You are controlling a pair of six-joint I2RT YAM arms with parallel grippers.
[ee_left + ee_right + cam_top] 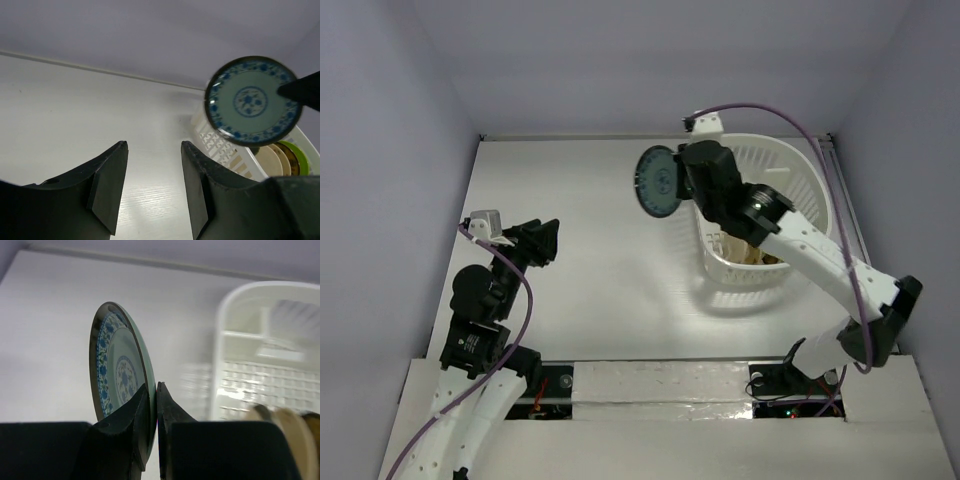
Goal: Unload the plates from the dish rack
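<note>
- Well, I had the right gripper (154, 387) clenched on the lower rim of the teal patterned plate (655, 181), which it held upright on edge.
- That plate hung in the air just outside the dish rack (800, 165), beside its far left corner in the top view.
- Inside the rack, a cream plate (270, 160) and a lime green plate (301, 156) stood on edge.
- My left gripper (152, 145) sat well left of the rack, jaws apart, nothing between them.

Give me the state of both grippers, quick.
Left gripper: open, holding nothing.
Right gripper: closed on the rim of the blue-patterned plate, which it holds on edge.
</note>
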